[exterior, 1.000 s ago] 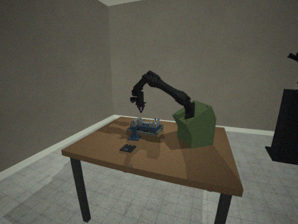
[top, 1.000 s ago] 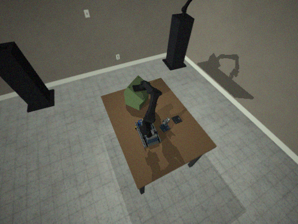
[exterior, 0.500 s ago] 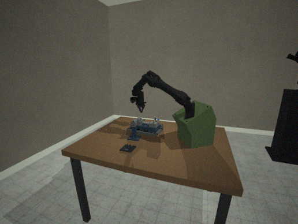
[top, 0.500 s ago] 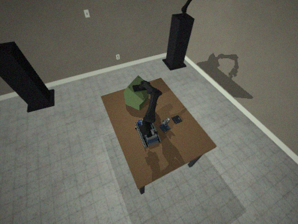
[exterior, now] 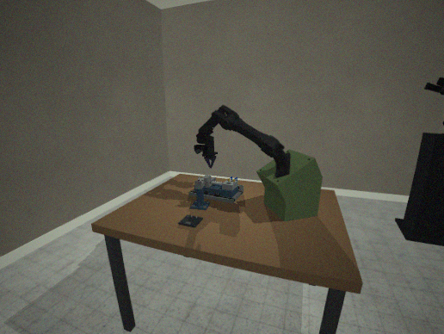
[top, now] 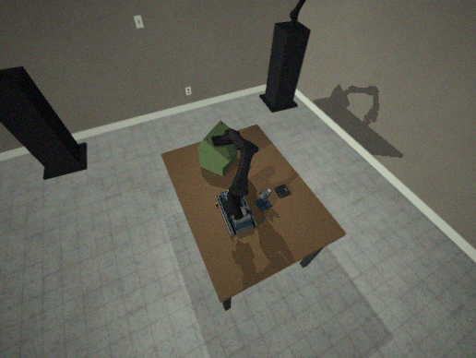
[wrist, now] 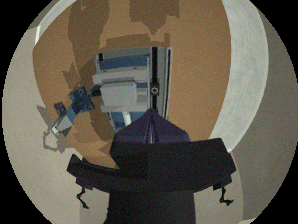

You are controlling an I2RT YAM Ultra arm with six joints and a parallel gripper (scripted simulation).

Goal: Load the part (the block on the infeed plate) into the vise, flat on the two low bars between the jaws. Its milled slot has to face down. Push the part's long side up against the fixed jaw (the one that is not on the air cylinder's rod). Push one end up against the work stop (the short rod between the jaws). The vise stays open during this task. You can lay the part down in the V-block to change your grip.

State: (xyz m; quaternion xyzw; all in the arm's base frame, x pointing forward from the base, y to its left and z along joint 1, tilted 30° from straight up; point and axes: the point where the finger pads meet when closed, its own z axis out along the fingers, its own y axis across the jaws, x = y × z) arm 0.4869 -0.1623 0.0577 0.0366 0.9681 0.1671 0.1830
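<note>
Brown tabletop point(top: 295, 221) point(exterior: 258, 241) point(wrist: 200, 65), green pedestal point(top: 213, 159) point(exterior: 297, 194), black arm point(top: 243, 171) point(exterior: 254, 133), purple fingers, grey floor point(top: 115, 258) point(exterior: 215, 297) point(wrist: 245, 65) with grid lines

There was one bench point(top: 203, 203) point(exterior: 258, 241) point(wrist: 200, 65), with two legs showing in the exterior view. It carried one arm point(top: 243, 173) point(exterior: 254, 133), one green base housing point(top: 213, 157) point(exterior: 297, 194) and one vise assembly point(top: 244, 224) point(exterior: 221, 194). From the vise assembly in the top view, one blue stand point(top: 263, 205) point(exterior: 200, 206) point(wrist: 81, 99) and one dark flat plate point(top: 282, 191) point(exterior: 190, 221) point(wrist: 60, 108) both lay toward two o'clock. There was one tool point(exterior: 210, 165) point(wrist: 151, 112), with two fingers. Two black columns point(top: 286, 69) rose at ten and one o'clock in the top view, where two wall plates point(top: 138, 21) showed near eleven. One pale block-like piece point(wrist: 118, 94), as far as the dim view allowed, topped the vise assembly.
</note>
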